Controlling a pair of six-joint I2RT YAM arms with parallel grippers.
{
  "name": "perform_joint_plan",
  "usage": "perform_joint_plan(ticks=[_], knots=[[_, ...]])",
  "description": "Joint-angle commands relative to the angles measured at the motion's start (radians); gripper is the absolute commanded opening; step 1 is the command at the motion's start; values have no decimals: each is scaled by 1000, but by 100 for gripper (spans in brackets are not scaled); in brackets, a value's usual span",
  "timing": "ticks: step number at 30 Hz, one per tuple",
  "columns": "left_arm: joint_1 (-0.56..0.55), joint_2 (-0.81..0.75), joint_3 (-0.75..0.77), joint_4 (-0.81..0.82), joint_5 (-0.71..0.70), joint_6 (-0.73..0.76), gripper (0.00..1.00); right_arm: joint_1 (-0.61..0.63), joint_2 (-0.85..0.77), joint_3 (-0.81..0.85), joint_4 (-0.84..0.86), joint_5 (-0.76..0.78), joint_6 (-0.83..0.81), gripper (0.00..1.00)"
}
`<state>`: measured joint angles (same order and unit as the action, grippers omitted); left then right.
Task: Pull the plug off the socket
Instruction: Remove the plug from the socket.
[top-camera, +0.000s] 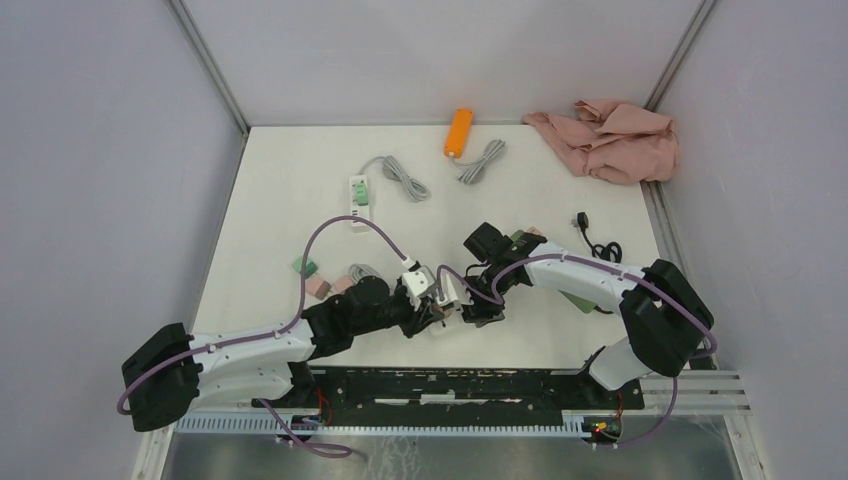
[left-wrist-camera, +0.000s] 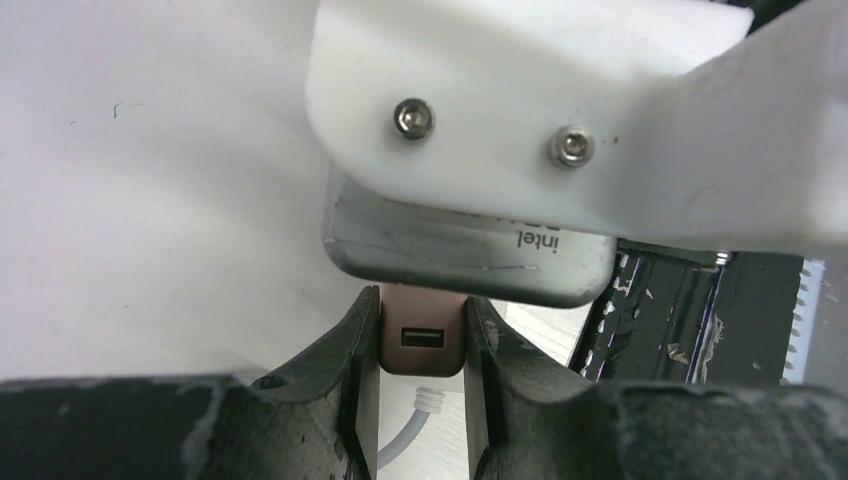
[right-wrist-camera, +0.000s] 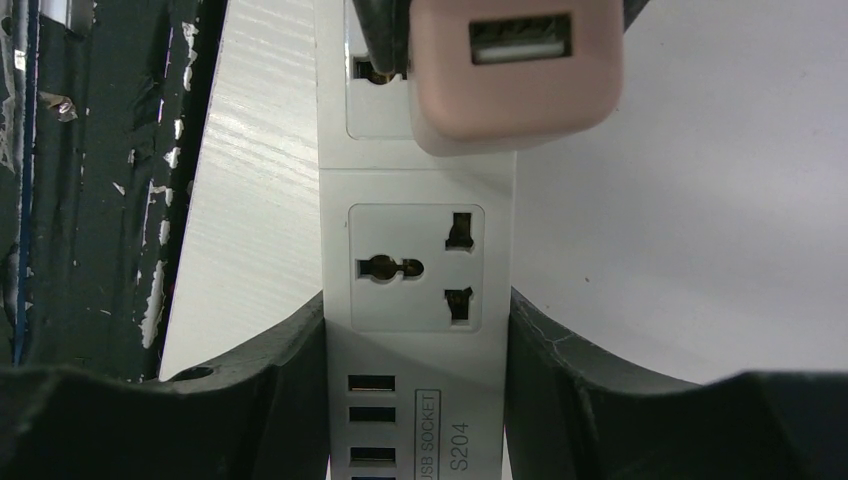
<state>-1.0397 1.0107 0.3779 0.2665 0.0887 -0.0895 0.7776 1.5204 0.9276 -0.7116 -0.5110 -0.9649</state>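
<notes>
Left wrist view shows the left pincer (left-wrist-camera: 422, 352) clamped on both sides of the pink plug (left-wrist-camera: 422, 338), low in the frame's centre. Right wrist view has the right pincer (right-wrist-camera: 415, 340) gripping the white socket strip (right-wrist-camera: 415, 265), the plug over the outlet at the frame's top.

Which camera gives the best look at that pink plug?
The right wrist view: the pink plug looms large over the power strip. Left wrist shows it pinched between fingers, partly covered. Overhead, it's barely visible.
</notes>
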Motion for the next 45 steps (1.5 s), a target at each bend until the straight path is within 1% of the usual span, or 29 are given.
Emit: perform_joint_plan(ticks=[1, 6, 19, 28, 32, 40, 45], knots=[[13, -26, 56, 24, -44, -49, 3, -23, 16, 13, -37, 105, 41, 0], [13, -77, 45, 6, -60, -36, 3, -34, 17, 18, -39, 98, 50, 0], [12, -207, 25, -47, -170, -38, 3, -62, 18, 31, -43, 62, 79, 1], [13, -239, 34, -114, -197, -63, 3, -79, 26, 40, -50, 41, 87, 2], [13, -263, 41, -145, -230, -75, 3, -84, 27, 43, -52, 37, 91, 3], [13, -302, 49, -206, -287, -95, 3, -89, 36, 47, -57, 32, 97, 7], [13, -321, 51, -226, -326, -105, 3, -90, 40, 49, -55, 35, 100, 13]])
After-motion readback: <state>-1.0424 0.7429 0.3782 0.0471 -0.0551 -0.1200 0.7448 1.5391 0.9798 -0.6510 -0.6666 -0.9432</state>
